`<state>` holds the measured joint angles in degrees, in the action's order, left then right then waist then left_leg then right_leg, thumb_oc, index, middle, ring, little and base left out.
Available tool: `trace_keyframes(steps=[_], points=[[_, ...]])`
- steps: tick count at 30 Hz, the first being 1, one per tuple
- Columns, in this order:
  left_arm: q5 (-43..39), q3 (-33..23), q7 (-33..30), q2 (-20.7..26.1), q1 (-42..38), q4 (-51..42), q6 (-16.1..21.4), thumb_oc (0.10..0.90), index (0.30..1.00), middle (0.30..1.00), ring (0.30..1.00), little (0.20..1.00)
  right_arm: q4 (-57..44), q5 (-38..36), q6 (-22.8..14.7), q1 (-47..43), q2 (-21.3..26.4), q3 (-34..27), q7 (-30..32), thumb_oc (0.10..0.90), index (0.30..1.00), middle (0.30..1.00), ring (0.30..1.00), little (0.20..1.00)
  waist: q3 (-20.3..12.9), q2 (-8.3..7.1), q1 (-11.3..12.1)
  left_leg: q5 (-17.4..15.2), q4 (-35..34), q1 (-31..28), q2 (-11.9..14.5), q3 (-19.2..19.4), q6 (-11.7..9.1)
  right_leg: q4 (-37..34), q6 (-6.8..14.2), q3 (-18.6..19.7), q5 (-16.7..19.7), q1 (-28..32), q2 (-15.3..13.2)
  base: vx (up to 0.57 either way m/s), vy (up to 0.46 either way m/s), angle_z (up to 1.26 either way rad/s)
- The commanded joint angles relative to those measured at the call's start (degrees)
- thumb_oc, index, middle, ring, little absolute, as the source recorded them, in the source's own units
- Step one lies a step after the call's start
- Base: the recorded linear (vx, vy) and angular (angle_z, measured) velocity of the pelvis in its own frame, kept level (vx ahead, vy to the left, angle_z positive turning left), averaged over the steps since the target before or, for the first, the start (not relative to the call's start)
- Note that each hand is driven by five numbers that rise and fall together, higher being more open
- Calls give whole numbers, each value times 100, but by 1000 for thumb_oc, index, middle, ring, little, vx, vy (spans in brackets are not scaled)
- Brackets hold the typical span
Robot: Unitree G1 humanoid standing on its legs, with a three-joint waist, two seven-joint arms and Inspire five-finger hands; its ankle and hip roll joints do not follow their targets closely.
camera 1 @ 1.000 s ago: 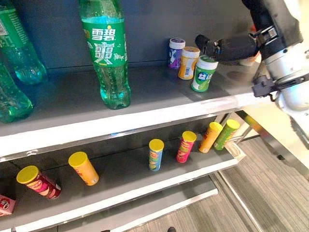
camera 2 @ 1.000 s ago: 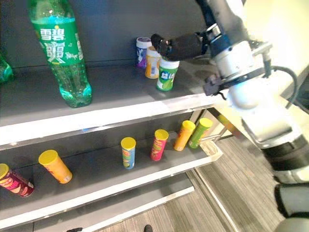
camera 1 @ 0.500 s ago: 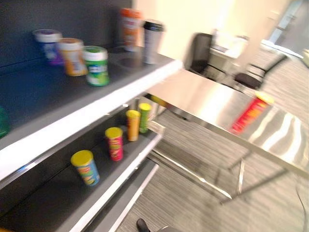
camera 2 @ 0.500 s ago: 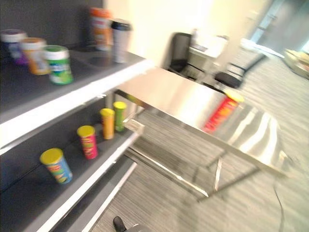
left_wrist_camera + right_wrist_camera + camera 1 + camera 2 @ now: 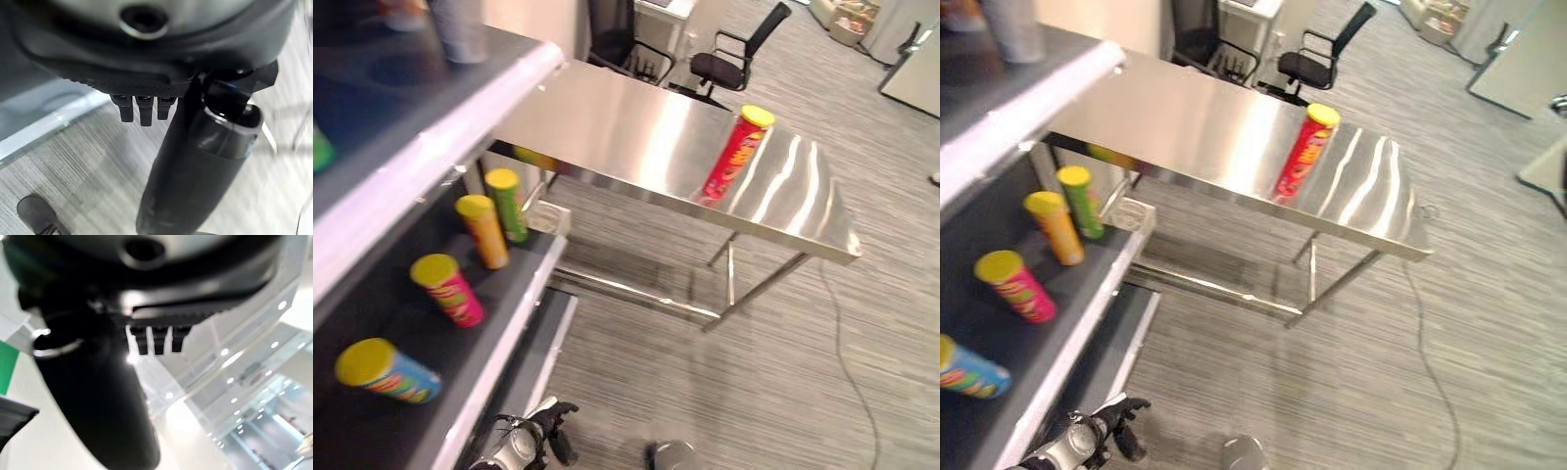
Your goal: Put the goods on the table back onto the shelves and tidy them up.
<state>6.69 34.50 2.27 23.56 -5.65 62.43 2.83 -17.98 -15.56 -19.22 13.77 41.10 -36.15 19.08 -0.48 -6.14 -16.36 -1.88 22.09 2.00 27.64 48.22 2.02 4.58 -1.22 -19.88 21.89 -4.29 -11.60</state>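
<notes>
Left eye view, what is new since 1 second ago? The whole picture has swung (the camera moved, not the goods). The upper shelf, where the right hand hovered by a green tub, has gone partly out of view, and the table has come in.

— So what shows now, from the left?

— 4 cardboard-look tubes with flat yellow lids stand on the dark matte lower shelf: a blue can, a pink can, an orange can and a green can. Below the shelf hangs the left hand, fingers loose and holding nothing.

— And the table?

— The table is bare polished steel, smooth and full of glare. On it, well apart from the shelf, stands 1 red can, a tall slim cylinder with a yellow lid, upright. Beyond it is a black office chair.

— The right hand?

— The right hand shows in its own wrist view, fingers uncurled and nothing in it.

— Meaning?

— I judge 1 shelving step finished and the red can the next item to fetch. It looks light, rigid and easy to tip.
</notes>
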Motion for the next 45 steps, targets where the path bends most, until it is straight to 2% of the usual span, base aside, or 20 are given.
trace_keyframes(steps=[1,3,7,8,9,14,17,18,19,21,22,25,30,32,35,39,40,41,43,45], points=[[-492,-1086,-15,-747,-150,-662,325,800,900,900,900,900,349,95,361,-201,504,-1062,419,800,900,900,900,900,-313,130,206,694,-2553,260,-1273,289,-548,-136,1622,624,-111,972,-667,-191,-207,-123],[-640,-1247,90,-635,-28,-802,334,800,900,900,900,900,485,-137,388,-145,476,-918,162,800,900,900,900,900,-392,-23,311,837,-2365,283,-1080,458,-706,-346,1622,622,-287,940,-523,-148,-250,-38],[-554,-1375,19,-709,-7,-793,295,800,900,900,900,900,605,-116,439,5,-38,-625,-37,800,900,900,900,900,-294,-67,471,1047,-1995,409,-605,411,-974,-649,1484,611,-1712,935,-122,-63,-220,-15],[-549,-1378,13,-696,-1,-797,291,800,900,900,900,900,576,-89,446,6,-75,-615,-30,800,900,900,900,900,-286,-68,462,1062,-1955,414,-546,389,-1005,-624,1443,600,-1770,943,-81,-101,-370,-11],[-714,-1771,-88,-831,176,-629,216,800,900,900,900,900,371,-107,353,125,-850,-314,-102,800,900,900,900,900,-133,23,537,1321,-1788,500,-187,227,-1209,-732,1141,667,-2514,974,384,-77,-309,-32],[-905,-2184,-168,-945,371,-338,180,800,900,900,900,900,-90,-38,261,154,-1541,227,-211,800,900,900,900,900,14,74,513,1525,-1716,437,115,59,-1347,-663,908,756,-2778,1000,770,-90,-184,-25],[-1093,-2219,-276,-1035,365,-334,229,800,900,900,900,900,-274,-93,266,169,-1764,916,-404,800,900,900,900,900,282,60,669,1448,-1874,663,-182,-1370,-1279,-422,800,1002,-2838,861,881,-149,-112,-20],[-1222,-2204,-329,-1059,324,-352,264,800,900,900,900,900,-335,-184,209,152,-1777,1024,-432,800,900,900,900,900,374,61,759,1121,-1760,860,-579,-2335,-1109,-416,770,1159,-2776,856,880,-54,-54,-56],[-1229,-2199,-331,-1058,320,-352,265,800,900,900,900,900,-334,-188,207,152,-1777,1019,-435,800,900,900,900,900,381,62,729,1080,-1714,893,-591,-2375,-1088,-420,782,1127,-2779,869,868,-98,-32,-21],[-1391,-2201,-327,-1102,299,-344,311,800,900,900,900,900,-313,-256,143,96,-1779,1010,-425,800,900,900,900,900,452,87,771,782,-1396,1100,-1069,-2822,-830,-421,743,1167,-2672,821,827,-76,12,-15],[-1617,-2228,-366,-1093,280,-573,337,800,900,900,900,900,-302,-224,98,65,-1772,1004,-342,800,900,900,900,900,528,115,751,515,-969,1291,-1398,-2714,-665,-386,655,1175,-2723,822,810,-19,17,-18],[-1755,-2193,-276,-1083,265,-811,315,800,900,900,900,900,-354,-114,169,-34,-1802,1006,-279,800,900,900,900,900,502,266,666,155,-941,1074,-1573,-2375,-556,-207,647,1348,-2930,818,852,104,119,6],[-1500,-1944,-247,-1297,251,-533,252,800,900,900,900,900,-633,154,257,21,-2075,1204,-377,800,900,900,900,900,530,394,625,52,-1399,686,-1925,-2254,-372,681,788,1202,-3069,501,603,127,178,-5],[-1539,-1930,-319,-1361,107,-405,314,800,900,900,900,900,-728,206,277,4,-2172,1343,-440,800,900,900,900,900,647,395,423,90,-1957,215,-2085,-2070,-258,1823,1049,1080,-2735,-42,271,81,203,-26],[-1430,-1860,-383,-1350,-102,-283,236,800,900,900,900,900,-790,60,203,122,-2253,1503,-597,800,900,900,900,900,747,460,349,170,-2324,0,-2175,-2099,-210,2562,1028,1081,-2698,-435,156,19,73,-14],[-1382,-1836,-349,-1391,-20,-246,323,800,900,900,900,900,-884,-144,167,195,-2260,1543,-830,800,900,900,900,900,687,546,401,148,-2430,11,-2047,-2304,-377,1584,1014,1146,-2643,-500,-296,51,-143,1],[-1382,-1836,-349,-1392,-20,-246,323,800,900,900,900,900,-884,-145,166,195,-2259,1543,-831,800,900,900,900,900,688,551,397,148,-2429,12,-2044,-2309,-377,1572,1014,1139,-2637,-492,-292,77,-197,12],[-1231,-1680,-297,-1421,-75,-298,398,800,900,900,900,900,-849,86,157,65,-2115,1505,-766,800,900,900,900,900,617,495,277,161,-2401,36,-2126,-2418,-418,366,1092,1764,-2320,-480,-165,48,-123,26],[-1290,-1731,-402,-1469,-79,-206,388,800,900,900,900,900,-852,66,302,52,-2158,1650,-778,800,900,900,900,900,587,409,306,136,-2327,-4,-2147,-2465,-447,-76,1203,2022,-2210,-309,-132,72,-201,43],[-1322,-1857,-370,-1522,124,-84,414,800,900,900,900,900,-981,-106,202,256,-2206,1657,-924,800,900,900,900,900,337,350,492,297,-2379,-17,-2050,-2549,-534,-427,1267,1822,-1902,-73,-45,111,-290,58]])
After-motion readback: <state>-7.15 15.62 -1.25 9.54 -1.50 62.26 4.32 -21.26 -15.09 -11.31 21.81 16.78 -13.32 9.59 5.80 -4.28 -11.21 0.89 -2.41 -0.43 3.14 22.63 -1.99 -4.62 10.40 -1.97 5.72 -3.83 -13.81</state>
